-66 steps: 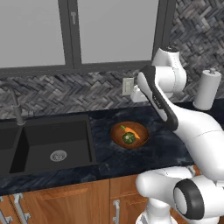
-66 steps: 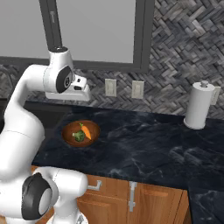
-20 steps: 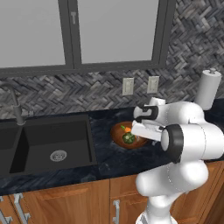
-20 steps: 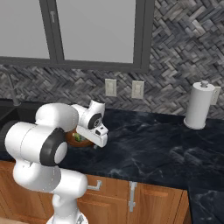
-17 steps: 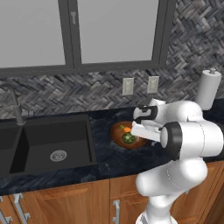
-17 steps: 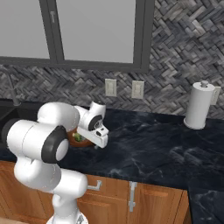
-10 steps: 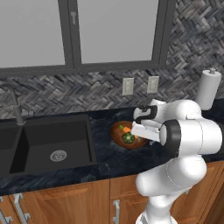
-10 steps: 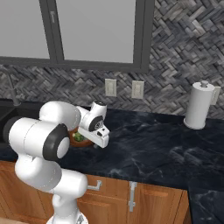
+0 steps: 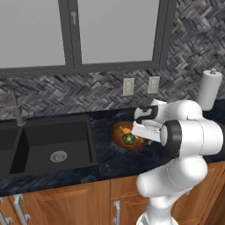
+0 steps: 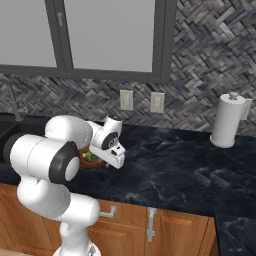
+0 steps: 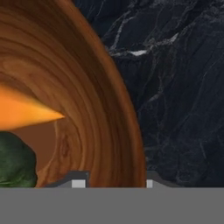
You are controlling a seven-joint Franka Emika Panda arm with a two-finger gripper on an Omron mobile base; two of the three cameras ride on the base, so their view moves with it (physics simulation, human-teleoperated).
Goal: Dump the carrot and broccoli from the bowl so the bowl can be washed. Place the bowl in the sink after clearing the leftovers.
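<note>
Compared with a second ago, little is being changed in the arm's pose: the hand is being kept low at the right edge of the bowl point(image 9: 127, 137), and the bowl is being left in the same spot on the black marbled counter point(image 9: 105, 162), just right of the sink point(image 9: 52, 143). In the hand view, the fingers point(image 11: 78, 183) are being seen straddling the bowl's rim point(image 11: 127, 144), one tip inside the wall and one outside over the counter point(image 11: 183, 96), narrowed around the rim; whether the pads are actually pressing the wood cannot be told. The carrot point(image 11: 26, 111) is being shown lying inside the bowl with its tapered end pointing toward the wall, and the broccoli point(image 11: 15, 162) is sitting just below it in that view, close beside it. From the right base view, the bowl point(image 10: 94, 161) is being largely hidden behind the wrist, with green showing at its edge. A paper towel roll point(image 10: 227, 122) is standing upright well to the right.
</note>
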